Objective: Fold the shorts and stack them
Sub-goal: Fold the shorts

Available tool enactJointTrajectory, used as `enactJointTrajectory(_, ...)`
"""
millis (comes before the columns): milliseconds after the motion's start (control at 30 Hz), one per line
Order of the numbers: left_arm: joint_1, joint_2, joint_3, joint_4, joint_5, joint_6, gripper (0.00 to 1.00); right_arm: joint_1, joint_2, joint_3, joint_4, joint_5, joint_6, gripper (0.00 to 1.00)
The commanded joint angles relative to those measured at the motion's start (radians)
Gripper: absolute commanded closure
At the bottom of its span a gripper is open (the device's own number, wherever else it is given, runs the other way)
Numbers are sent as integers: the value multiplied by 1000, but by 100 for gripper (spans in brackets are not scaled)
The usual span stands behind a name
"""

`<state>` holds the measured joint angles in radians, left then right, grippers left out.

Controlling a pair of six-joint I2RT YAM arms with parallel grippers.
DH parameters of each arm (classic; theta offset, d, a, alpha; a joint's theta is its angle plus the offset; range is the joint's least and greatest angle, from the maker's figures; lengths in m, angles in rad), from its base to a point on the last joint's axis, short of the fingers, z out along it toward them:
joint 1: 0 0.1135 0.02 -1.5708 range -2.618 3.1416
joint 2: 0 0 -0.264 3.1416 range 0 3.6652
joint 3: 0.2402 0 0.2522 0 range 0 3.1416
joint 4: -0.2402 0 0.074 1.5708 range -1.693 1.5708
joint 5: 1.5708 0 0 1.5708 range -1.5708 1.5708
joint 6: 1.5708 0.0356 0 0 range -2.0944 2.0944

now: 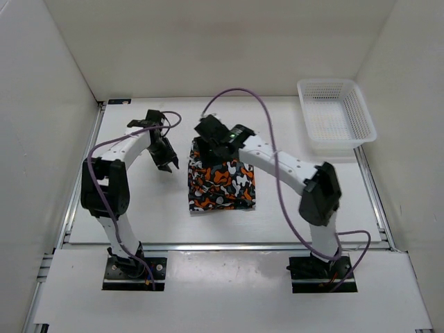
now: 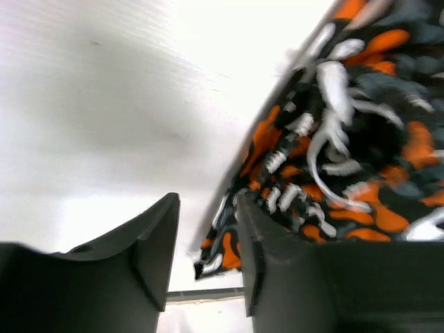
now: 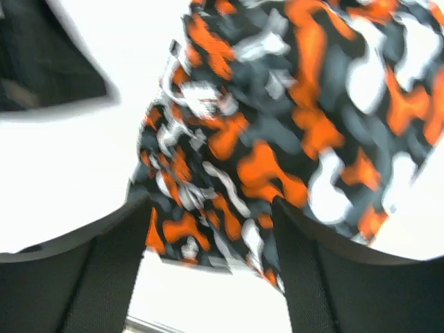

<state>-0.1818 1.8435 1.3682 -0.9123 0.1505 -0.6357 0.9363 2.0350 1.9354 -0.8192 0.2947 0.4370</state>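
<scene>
A fixed camera high behind the near edge looks down on the whole counter (image 1: 139, 215), while two wrist cameras peer closely past the left pincer (image 2: 207, 201) and right pincer (image 3: 211, 201) at the shorts (image 1: 220, 182), shared by all views.

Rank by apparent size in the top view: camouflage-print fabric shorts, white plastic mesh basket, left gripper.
1. White plastic mesh basket and orange-black camouflage fabric shorts: too alike to rank; shorts partly hidden.
2. Black left gripper: smallest.

Left end effector (image 2: 206, 208), right end effector (image 3: 210, 211): jaws apart.
</scene>
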Motion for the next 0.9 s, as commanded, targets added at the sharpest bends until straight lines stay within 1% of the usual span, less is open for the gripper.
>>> enactJointTrajectory(0,-2,-93,72,-57,-67,18,58,-56,-217,-159,58,15,48,35)
enactJointTrajectory(33,-13,-108,86,-66,-77,18,66,-83,-290,-211,71,15,63,59)
enactJointTrajectory(67,-24,-118,116,-75,-86,30,73,-97,-324,-304,90,15,77,72)
enactJointTrajectory(100,-37,-118,135,-76,-86,43,85,-112,-353,-346,100,5,86,82)
enactJointTrajectory(133,-53,-118,155,-88,-75,53,90,-144,-393,-383,100,-8,101,94)
enactJointTrajectory(167,-91,-103,198,-88,-60,62,90,-161,-404,-410,110,-23,101,97)
enactJointTrajectory(200,-111,-92,219,-97,-24,76,90,-183,-404,-443,121,-47,101,99)
enactJointTrajectory(233,-131,-78,241,-97,-6,76,90,-221,-404,-443,121,-75,101,99)
enactJointTrajectory(267,-166,-63,285,-97,10,76,90,-238,-391,-443,130,-104,88,99)
enactJointTrajectory(300,-179,-26,304,-97,50,76,90,-251,-369,-443,130,-139,74,99)
enactJointTrajectory(367,-197,15,336,-88,84,76,90,-284,-339,-406,166,-178,65,99)
enactJointTrajectory(467,-197,107,384,-79,78,76,90,-314,-237,-342,176,-271,54,99)
enactJointTrajectory(500,-197,162,409,-79,78,86,90,-324,-178,-325,189,-293,54,99)
enactJointTrajectory(567,-186,218,437,-79,63,96,90,-324,-97,-302,209,-322,54,99)
enactJointTrajectory(633,-174,291,457,-79,54,114,90,-324,-41,-274,222,-322,54,99)
enactJointTrajectory(667,-163,312,471,-88,54,114,90,-324,9,-265,223,-306,63,99)
enactJointTrajectory(733,-153,350,482,-88,54,114,90,-333,51,-254,223,-272,72,99)
enactJointTrajectory(767,-142,350,482,-88,54,114,90,-333,83,-254,223,-244,72,99)
enactJointTrajectory(867,-142,361,526,-97,54,114,90,-344,105,-227,223,-244,83,99)
